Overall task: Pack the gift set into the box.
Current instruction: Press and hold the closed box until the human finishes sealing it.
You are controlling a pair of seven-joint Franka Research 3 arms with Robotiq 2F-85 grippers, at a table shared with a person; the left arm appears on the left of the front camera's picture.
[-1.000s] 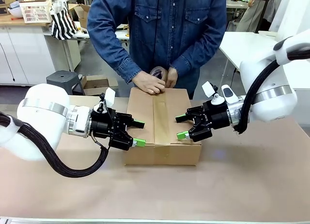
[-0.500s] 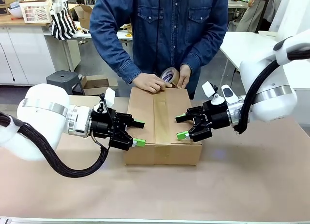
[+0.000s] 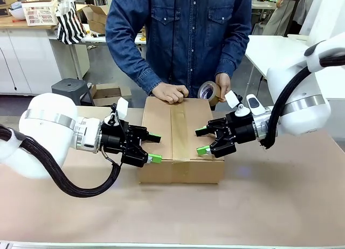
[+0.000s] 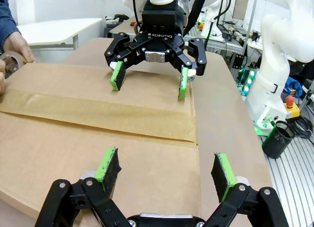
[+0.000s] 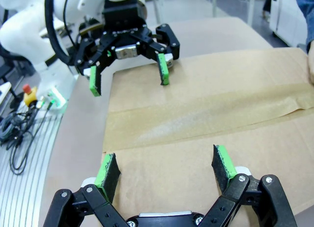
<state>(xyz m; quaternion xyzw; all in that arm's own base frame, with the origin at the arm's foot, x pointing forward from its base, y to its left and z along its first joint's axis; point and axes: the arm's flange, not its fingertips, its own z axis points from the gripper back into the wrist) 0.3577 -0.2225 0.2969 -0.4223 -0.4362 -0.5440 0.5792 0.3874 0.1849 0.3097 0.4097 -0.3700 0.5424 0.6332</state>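
The box (image 3: 159, 125) stands in the middle of the table, its flaps down and a strip of brown tape (image 3: 179, 131) along the seam. The gift set is hidden. My left gripper (image 3: 155, 147) is open at the box's left edge, its fingers over the top. At the right edge my right gripper (image 3: 201, 141) is open too. In the left wrist view my left gripper (image 4: 166, 167) faces the right gripper (image 4: 148, 82) across the taped box (image 4: 59, 153). The right wrist view has my right gripper (image 5: 166, 167) over the box (image 5: 206, 74).
A person stands at the far side, one hand (image 3: 170, 92) resting on the box's far edge, the other holding a tape roll (image 3: 208, 90) by the box's far right corner. Brown table (image 3: 269, 206) spreads in front. A white table (image 3: 269, 49) stands behind on the right.
The person's hand with the tape roll has lifted off the box's far edge and moved right. Both arms have stayed still.
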